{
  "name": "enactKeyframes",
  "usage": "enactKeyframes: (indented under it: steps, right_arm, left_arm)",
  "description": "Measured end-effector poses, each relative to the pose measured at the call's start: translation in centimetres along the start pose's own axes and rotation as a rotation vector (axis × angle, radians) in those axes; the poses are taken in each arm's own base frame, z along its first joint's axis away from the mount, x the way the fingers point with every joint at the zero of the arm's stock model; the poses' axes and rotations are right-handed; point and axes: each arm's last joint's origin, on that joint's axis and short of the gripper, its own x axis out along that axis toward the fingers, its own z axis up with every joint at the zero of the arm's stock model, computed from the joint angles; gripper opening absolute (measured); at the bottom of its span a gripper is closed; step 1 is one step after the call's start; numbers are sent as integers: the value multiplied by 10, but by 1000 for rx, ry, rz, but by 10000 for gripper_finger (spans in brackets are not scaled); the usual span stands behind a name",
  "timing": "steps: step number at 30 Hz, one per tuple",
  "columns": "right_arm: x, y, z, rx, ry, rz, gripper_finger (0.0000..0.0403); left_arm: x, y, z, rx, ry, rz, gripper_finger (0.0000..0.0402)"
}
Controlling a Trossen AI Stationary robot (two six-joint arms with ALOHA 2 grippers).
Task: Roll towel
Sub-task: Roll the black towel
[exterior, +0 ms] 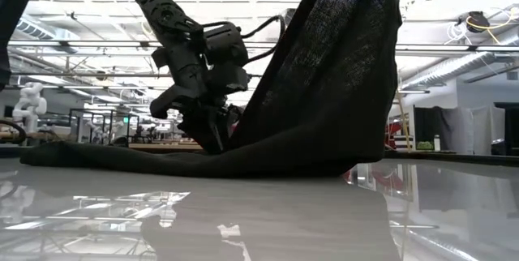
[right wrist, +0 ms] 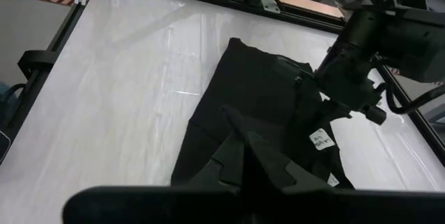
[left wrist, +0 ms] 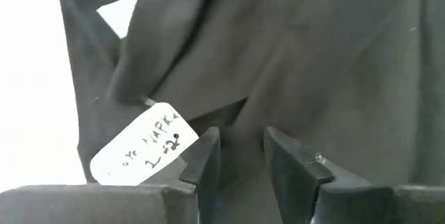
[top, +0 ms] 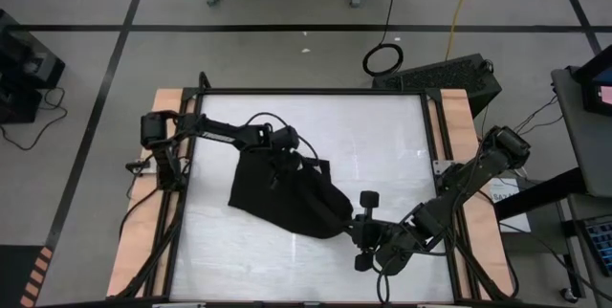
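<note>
The black towel (top: pixel 277 193) lies crumpled in the middle of the white table. Its right end is lifted and hangs like a curtain (exterior: pixel 332 74) from my right gripper (top: pixel 356 220), which is shut on it near the table's near right. The rest spreads flat on the table (exterior: pixel 122 157). My left gripper (top: pixel 292 160) comes from the left and slants down onto the towel's far part, beside the white tag (left wrist: pixel 142 144). Its fingers stand partly apart, with cloth between them. My left gripper (left wrist: pixel 242 165) has bunched black cloth (left wrist: pixel 243 123) between its two fingers, just beside the tag. The fingers slant down from the table's left, and their tips (exterior: pixel 215 141) reach the cloth lying on the table. One layer or several, I cannot tell. My right gripper (right wrist: pixel 245 156) pinches the towel's right end (right wrist: pixel 229 123) between its shut fingers, coming from the table's near right and slanting down. That end is lifted clear. The cloth hangs slack from it down to the table, where the rest lies.
Dark frame rails (top: pixel 316 91) and wooden side boards (top: pixel 459 126) border the table. Bare white surface lies toward the far right (top: pixel 382 136) and along the near edge (top: pixel 249 260). A black box and a cable loop (top: pixel 382 57) lie beyond the far edge.
</note>
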Motion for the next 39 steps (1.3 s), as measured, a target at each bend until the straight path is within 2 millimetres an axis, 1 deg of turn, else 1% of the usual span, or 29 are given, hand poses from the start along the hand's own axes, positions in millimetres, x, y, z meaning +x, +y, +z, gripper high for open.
enactKeyframes:
  steps: [4, 13, 16, 18, 21, 23, 26, 28, 36, 39]
  right_arm:
    - [0, 0, 0, 0, 0, 0, 0]
    - [0, 0, 0, -2, 2, -3, 0]
    - [0, 0, 0, 0, 2, 5, 0]
    - [0, 1, 0, 0, 8, 21, 0]
    - [0, 0, -1, 1, 15, 22, 0]
    - [0, 0, -2, 10, 19, 22, 0]
    - [0, 0, -2, 8, 24, 22, 0]
    - [0, 0, -2, 7, 25, 22, 0]
    - [0, 0, -2, 7, 26, 23, 0]
    - [0, 0, -2, 6, 27, 23, 0]
  left_arm:
    - [-2, 4, -3, 22, 16, 30, 118]
    - [-4, 8, -2, 156, 96, 170, 118]
    - [-10, 9, -1, 161, 117, 214, 118]
    - [-19, 8, 1, 169, 122, 238, 118]
    - [-36, 8, 9, 188, 84, 277, 118]
    - [-44, 8, 8, 183, 85, 285, 118]
    - [-50, 11, 4, 182, 104, 292, 118]
    - [-48, 12, -1, 173, 124, 281, 118]
    - [-29, 20, -21, 133, 220, 264, 118]
    - [-27, 24, -26, 115, 242, 261, 118]
